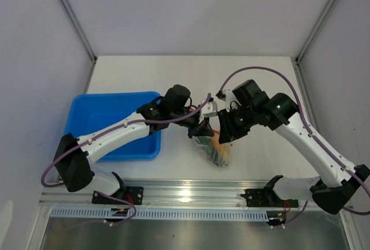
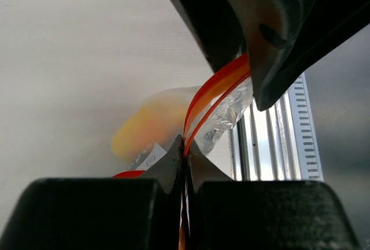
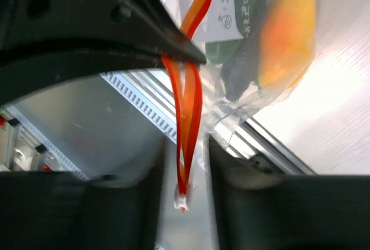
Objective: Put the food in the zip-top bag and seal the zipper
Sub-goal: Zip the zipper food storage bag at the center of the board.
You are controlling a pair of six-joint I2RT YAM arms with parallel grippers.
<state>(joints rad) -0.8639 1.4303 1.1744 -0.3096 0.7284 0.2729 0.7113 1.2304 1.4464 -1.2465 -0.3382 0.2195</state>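
The clear zip-top bag [image 1: 218, 150] hangs above the table between my two grippers. The food is inside it: a yellow-orange piece [image 3: 287, 33] and dark green pieces [image 3: 240, 68]. My left gripper [image 2: 185, 149] is shut on the orange-red zipper [image 2: 217, 85], and in the top view it [image 1: 201, 127] is at the bag's left end. My right gripper [image 3: 186, 152] is open. Its fingers stand on either side of the hanging zipper strip [image 3: 188, 105], whose white end piece [image 3: 182, 200] dangles between them. In the top view it [image 1: 226, 130] is just right of the left gripper.
A blue tray [image 1: 87, 117] sits on the table to the left, under my left arm. The metal rail [image 1: 191, 192] runs along the table's near edge below the bag. Purple cables loop over both arms.
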